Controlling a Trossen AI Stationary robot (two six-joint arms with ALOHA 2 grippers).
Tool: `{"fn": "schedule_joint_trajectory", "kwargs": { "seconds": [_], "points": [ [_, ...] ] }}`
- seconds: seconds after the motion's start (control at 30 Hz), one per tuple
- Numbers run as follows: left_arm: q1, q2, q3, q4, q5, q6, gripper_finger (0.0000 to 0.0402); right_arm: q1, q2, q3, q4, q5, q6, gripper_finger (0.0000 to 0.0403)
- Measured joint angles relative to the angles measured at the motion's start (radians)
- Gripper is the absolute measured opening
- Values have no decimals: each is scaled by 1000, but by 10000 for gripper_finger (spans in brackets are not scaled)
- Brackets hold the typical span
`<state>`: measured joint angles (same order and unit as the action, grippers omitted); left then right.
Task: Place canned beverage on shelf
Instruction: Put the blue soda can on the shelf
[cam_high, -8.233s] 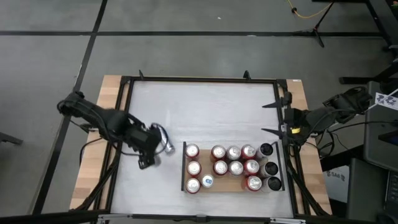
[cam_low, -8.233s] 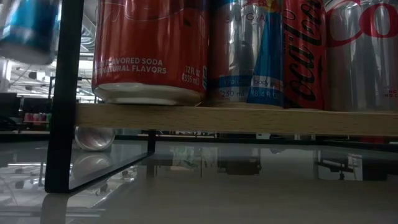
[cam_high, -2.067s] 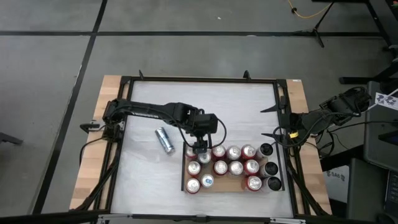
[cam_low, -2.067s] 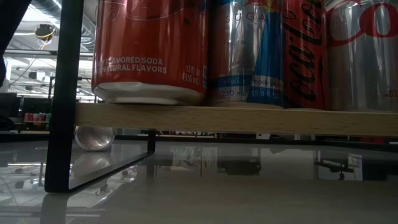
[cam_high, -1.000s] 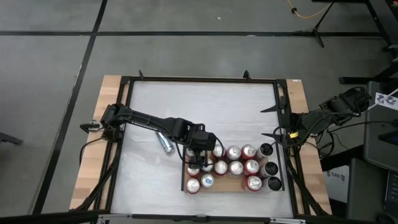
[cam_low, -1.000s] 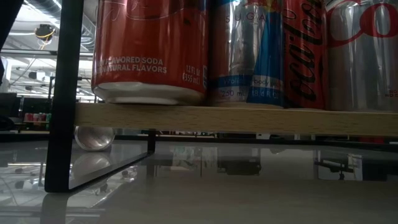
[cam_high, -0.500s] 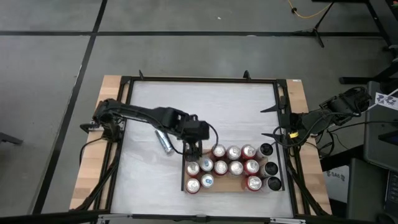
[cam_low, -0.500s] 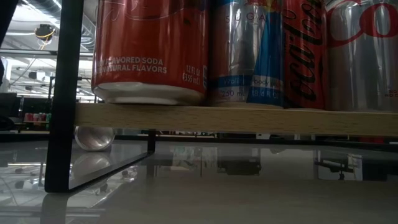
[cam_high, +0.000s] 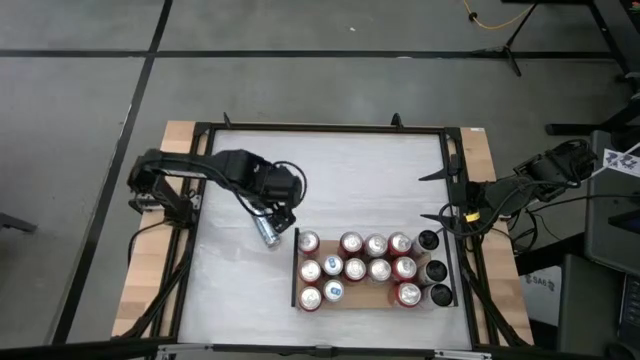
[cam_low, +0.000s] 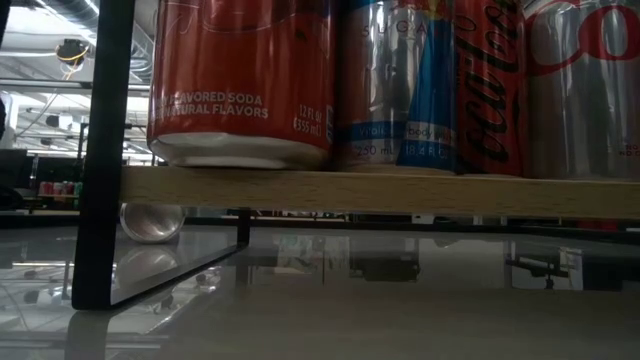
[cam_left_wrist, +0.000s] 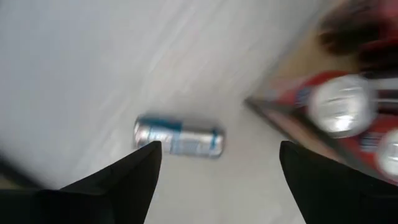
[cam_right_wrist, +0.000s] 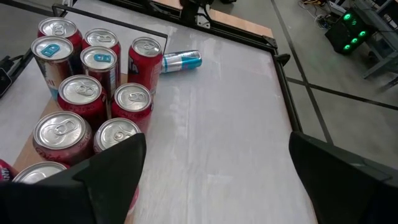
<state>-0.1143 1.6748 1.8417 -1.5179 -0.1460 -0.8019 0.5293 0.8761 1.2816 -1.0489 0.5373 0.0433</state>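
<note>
Shelf (cam_high: 372, 297) on white tabletop (cam_high: 330, 180)

light: even, overhead — blur: left wrist view smeared | low view: dim

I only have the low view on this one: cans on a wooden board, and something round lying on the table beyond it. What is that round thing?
Observer: A slim silver and blue can lying on its side, off the shelf, beside its left end.
Operator: Is an arm on it?
Observer: No. The left gripper hangs well above it, fingers open, holding nothing.
Operator: And the other arm?
Observer: The right gripper waits open at the table's right edge.
</note>
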Motion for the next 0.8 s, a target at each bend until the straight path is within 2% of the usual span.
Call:
{"fn": "schedule_joint_trajectory", "kwargs": {
  "seconds": [0.17, 0.23, 0.4, 0.6, 0.8],
  "points": [
    [-21, -39, -162, -11, 29, -198, 319, 0, 0, 0, 0, 0, 0, 386],
    [-23, -71, -251, 21, 68, -271, 319, 0, 0, 0, 0, 0, 0, 386],
    [-16, -153, -454, 128, 76, -476, 319, 0, 0, 0, 0, 0, 0, 386],
    [4, -230, -647, 270, 13, -697, 319, 0, 0, 0, 0, 0, 0, 386],
    [14, -237, -762, 342, -42, -872, 319, 0, 0, 0, 0, 0, 0, 386]
  ]
}}
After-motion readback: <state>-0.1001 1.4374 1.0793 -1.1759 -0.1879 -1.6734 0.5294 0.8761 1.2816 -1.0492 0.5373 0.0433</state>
